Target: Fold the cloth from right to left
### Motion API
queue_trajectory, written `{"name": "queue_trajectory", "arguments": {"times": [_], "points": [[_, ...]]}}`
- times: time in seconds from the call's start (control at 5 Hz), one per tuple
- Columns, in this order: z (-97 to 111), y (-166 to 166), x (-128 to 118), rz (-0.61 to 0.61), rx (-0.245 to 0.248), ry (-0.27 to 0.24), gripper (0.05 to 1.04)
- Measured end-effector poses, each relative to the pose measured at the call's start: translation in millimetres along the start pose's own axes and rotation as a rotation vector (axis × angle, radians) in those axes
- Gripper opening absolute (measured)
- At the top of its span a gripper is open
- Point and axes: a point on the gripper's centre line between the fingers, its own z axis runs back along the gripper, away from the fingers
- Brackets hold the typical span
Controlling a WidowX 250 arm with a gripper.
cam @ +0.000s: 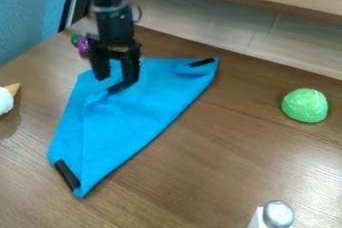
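Blue cloth (127,122), soft matte fabric, left of centre on brown wood-grain table (234,162). Long axis: slanting, from upper right of view to lower left, narrowing to lower-left end. Outline: roughly triangular; long edge nearly straight, surface lightly creased, fold line along left side. Fittings: black strips at upper-right corner and lower-left end; third dark strip beneath claw. Arm: black, entering from top edge, hanging near-vertical over cloth's upper part. Gripper (115,79): pointing down, fingers spread wide, fabric visible between.
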Motion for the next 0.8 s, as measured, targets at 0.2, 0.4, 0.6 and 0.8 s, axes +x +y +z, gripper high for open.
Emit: {"name": "queue_trajectory", "arguments": {"times": [0.2,0.4,0.6,0.8], "points": [[17.1,-17.9,3.4,-0.032,-0.002,-0.031,1.003],[16.9,-34.4,5.4,-0.058,-0.011,-0.022,1.000],[14.5,-56.7,9.5,-0.103,0.000,-0.011,1.000],[15.8,-74.5,12.2,-0.143,0.007,-0.025,1.000]]}}
